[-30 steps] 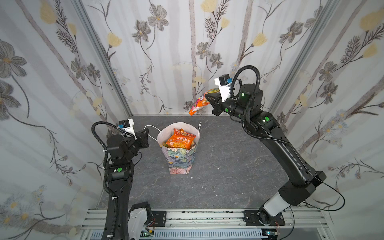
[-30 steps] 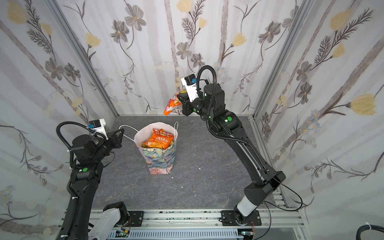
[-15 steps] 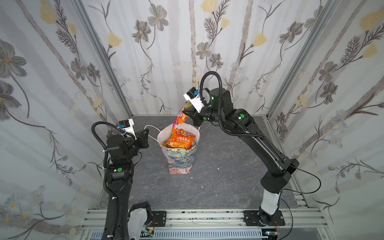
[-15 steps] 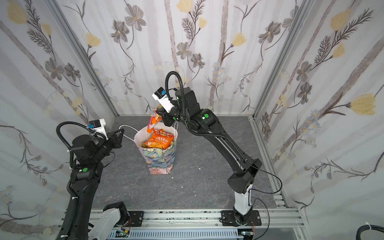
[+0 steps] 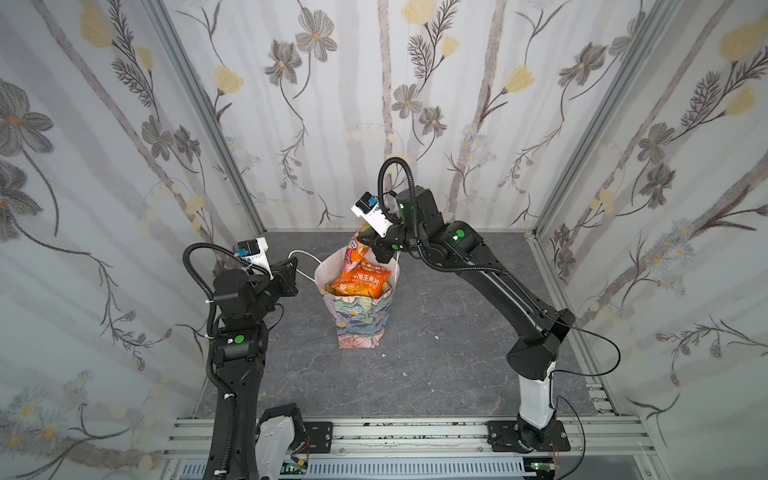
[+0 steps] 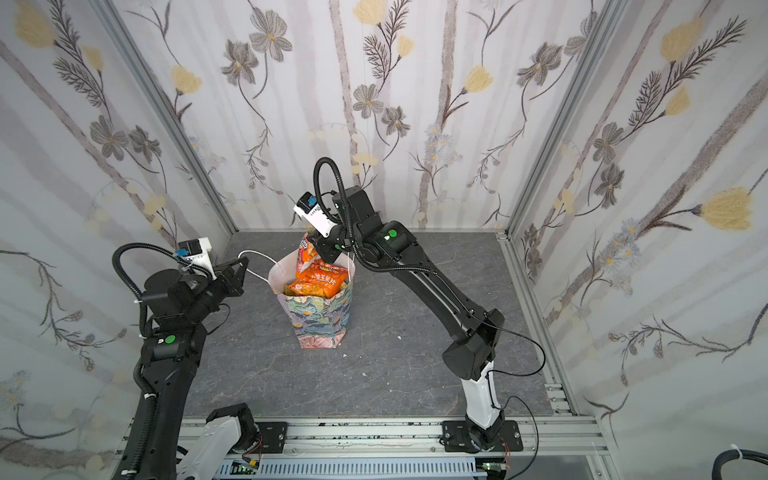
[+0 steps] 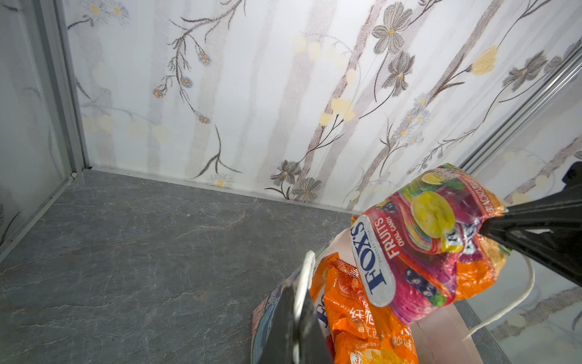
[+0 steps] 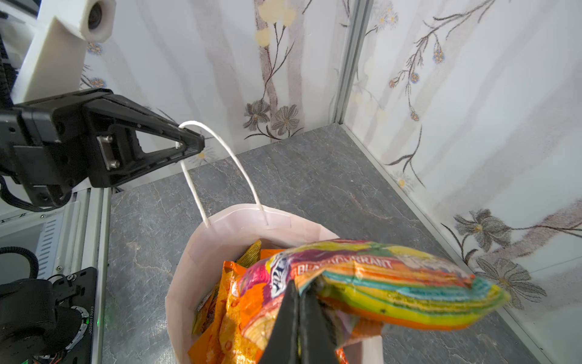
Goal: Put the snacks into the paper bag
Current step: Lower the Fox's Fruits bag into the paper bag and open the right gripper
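Observation:
The paper bag [image 5: 358,320] [image 6: 322,322] stands upright mid-table with its mouth open. Orange snacks [image 5: 362,281] [image 6: 318,283] fill it almost to the rim [image 8: 239,211]. My left gripper [image 5: 293,266] [image 6: 245,262] [image 7: 294,288] [image 8: 199,147] is shut on the bag's white cord handle [image 8: 222,148] [image 5: 305,258] and holds it out to the left. My right gripper [image 5: 367,242] [image 6: 318,243] [image 8: 297,287] is shut on a multicoloured FOX'S pouch [image 7: 422,252] [image 8: 396,280] [image 5: 353,248]. The pouch hangs over the far side of the mouth, its lower end dipping inside.
The bag's other cord handle [image 7: 507,307] hangs loose on the right arm's side. Floral walls enclose the grey stone-look table [image 5: 436,291] on three sides. An aluminium rail [image 5: 415,432] runs along the front. Small white specks [image 5: 436,337] lie right of the bag.
My right arm has swung left from the back wall with the FOX'S pouch and lowered it over the bag's mouth. The left arm and the bag have not moved.

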Robot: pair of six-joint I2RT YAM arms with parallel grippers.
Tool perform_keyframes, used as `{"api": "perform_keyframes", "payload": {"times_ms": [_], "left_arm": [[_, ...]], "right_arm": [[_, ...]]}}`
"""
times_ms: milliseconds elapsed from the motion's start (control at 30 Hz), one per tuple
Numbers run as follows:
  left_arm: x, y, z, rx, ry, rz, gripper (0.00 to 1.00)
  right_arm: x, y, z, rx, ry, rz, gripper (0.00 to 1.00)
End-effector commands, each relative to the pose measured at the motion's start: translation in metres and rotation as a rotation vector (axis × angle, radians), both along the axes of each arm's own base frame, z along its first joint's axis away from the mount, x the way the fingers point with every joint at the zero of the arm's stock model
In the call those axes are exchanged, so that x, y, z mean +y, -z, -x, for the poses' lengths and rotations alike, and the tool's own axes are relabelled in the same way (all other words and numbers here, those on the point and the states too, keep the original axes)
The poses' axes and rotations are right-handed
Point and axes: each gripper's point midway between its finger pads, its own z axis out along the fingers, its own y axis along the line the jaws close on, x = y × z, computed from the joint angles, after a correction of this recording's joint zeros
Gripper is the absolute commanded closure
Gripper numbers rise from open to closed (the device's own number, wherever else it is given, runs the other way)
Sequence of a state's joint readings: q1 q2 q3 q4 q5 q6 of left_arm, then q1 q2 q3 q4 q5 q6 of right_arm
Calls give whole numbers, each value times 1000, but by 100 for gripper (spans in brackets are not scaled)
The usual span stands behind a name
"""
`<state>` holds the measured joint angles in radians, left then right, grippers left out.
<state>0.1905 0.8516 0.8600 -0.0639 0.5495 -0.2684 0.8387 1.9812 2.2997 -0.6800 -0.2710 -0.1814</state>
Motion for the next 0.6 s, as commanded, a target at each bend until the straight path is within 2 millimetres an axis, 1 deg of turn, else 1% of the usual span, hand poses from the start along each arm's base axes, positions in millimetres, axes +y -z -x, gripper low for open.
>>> {"api": "perform_keyframes", "payload": {"times_ms": [0,133,233,333,467,500,533,567], "left_arm": [[3,-16,-2,-58,-12,-19,100],[3,-16,-2,-58,-14,-19,100],[3,-15,-2,-56,-15,-19,100],[3,-16,-1,-58,-16,-21,100],[3,-17,-1,-60,-16,-23,100],[3,-17,-1,-61,-16,-23,100],[3,-16,-1,-59,-16,-22,100],[3,-17,-1,-61,-14,-21,100]], "right_arm": [[13,-6,8,-32,-52,-25,100],[27,-5,17,-39,-104,-40,100],[32,-6,27,-35,-154,-52,100],[30,-1,33,-29,-185,-32,100],[24,15,42,-11,-218,5,100],[21,20,41,-6,-205,19,100],[16,22,37,-6,-177,35,98],[11,26,33,-1,-156,47,89]]}}
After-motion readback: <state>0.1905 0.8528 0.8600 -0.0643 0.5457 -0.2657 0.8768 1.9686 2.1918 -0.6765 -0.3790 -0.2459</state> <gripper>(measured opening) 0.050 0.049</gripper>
